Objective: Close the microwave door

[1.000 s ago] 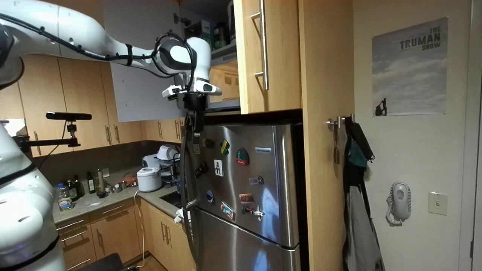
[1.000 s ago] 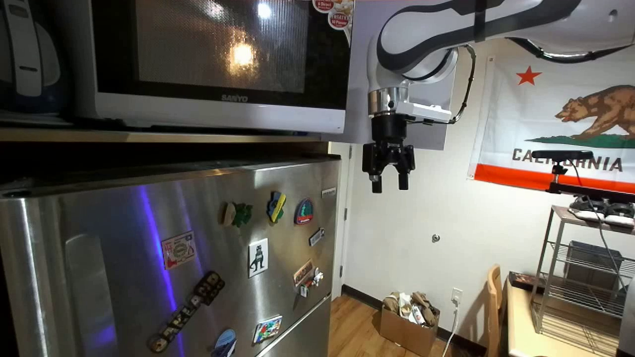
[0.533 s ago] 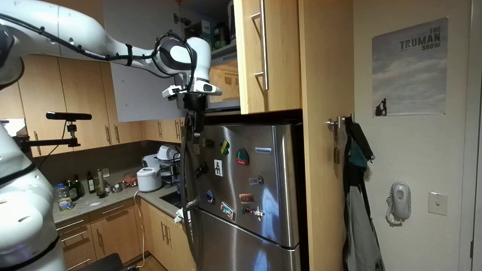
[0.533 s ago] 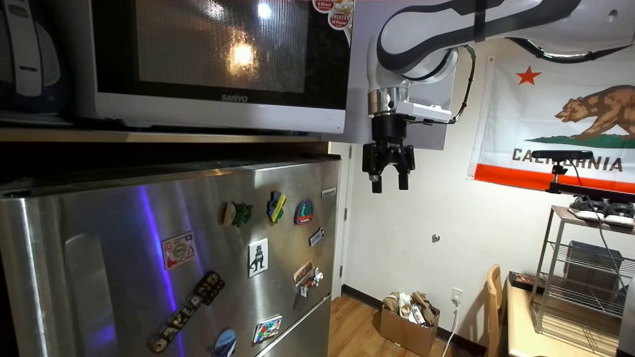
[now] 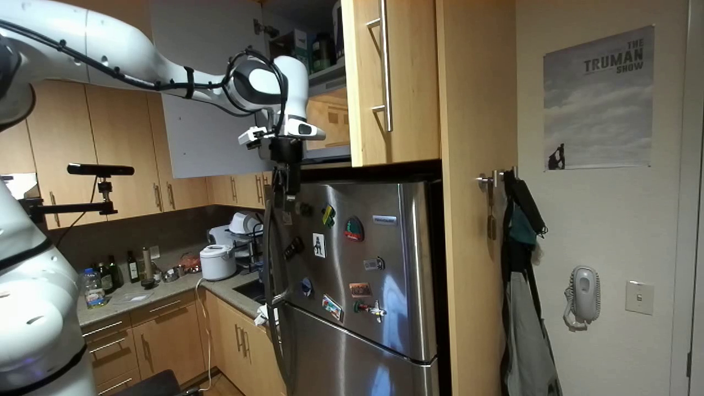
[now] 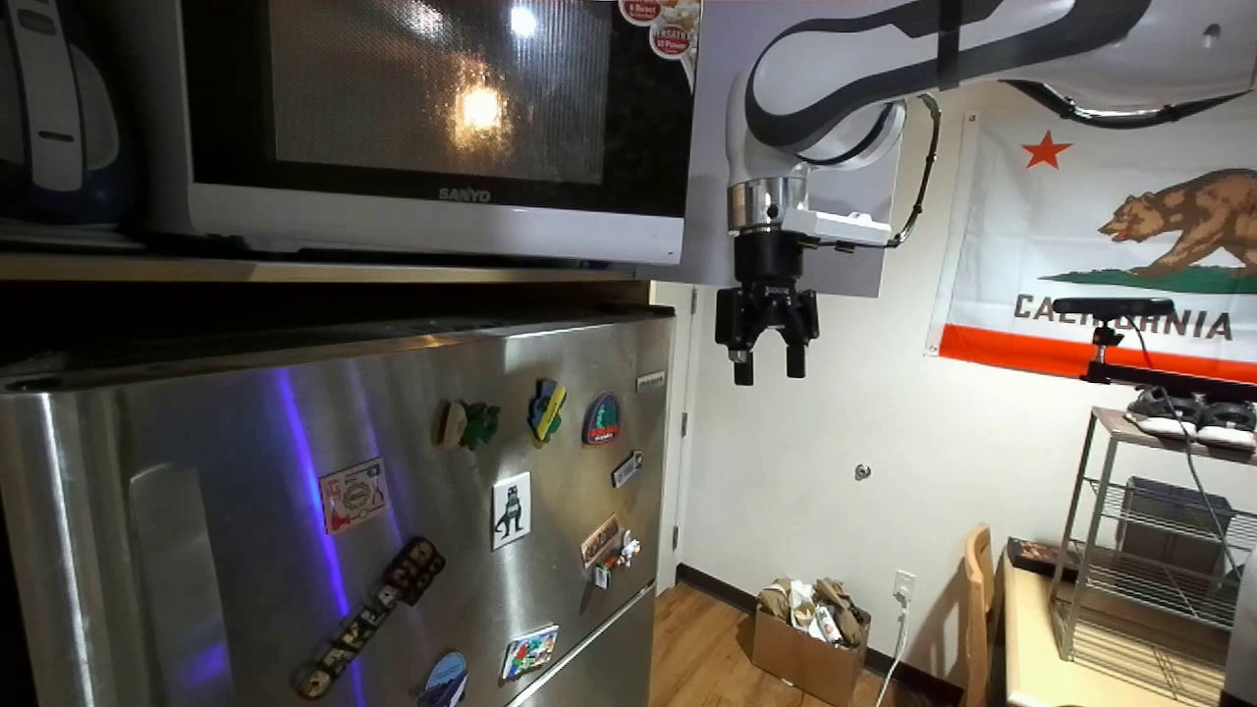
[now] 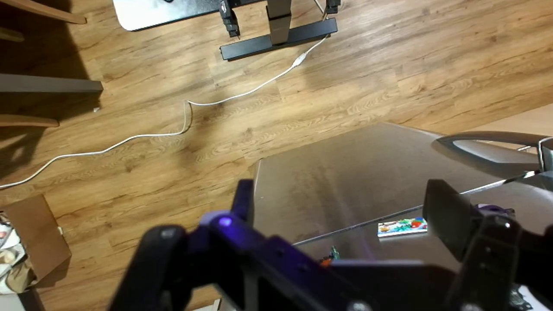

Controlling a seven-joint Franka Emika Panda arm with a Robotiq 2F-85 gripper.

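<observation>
The microwave door (image 6: 442, 108) fills the upper left in an exterior view, with a dark glass window in a pale frame. Its right edge overlaps a pale cabinet panel; I cannot tell how far it stands open. The microwave (image 5: 330, 151) shows only partly in an exterior view, between open cabinet doors and behind my hand. My gripper (image 6: 770, 365) is open and empty, pointing down, apart from the microwave door and to its right there. It also shows in front of the fridge's top (image 5: 285, 192). In the wrist view the open gripper (image 7: 339, 192) has bare space between its fingers; the microwave is out of view.
The stainless fridge (image 5: 352, 264) with magnets stands below the microwave. An open wooden cabinet door (image 5: 407, 82) with a bar handle and a pale open cabinet door (image 5: 212, 132) flank the microwave. A cardboard box (image 6: 805, 653) stands on the floor.
My gripper and forearm have shifted very slightly in the last half second. The gripper stays open. The microwave door has not moved.
</observation>
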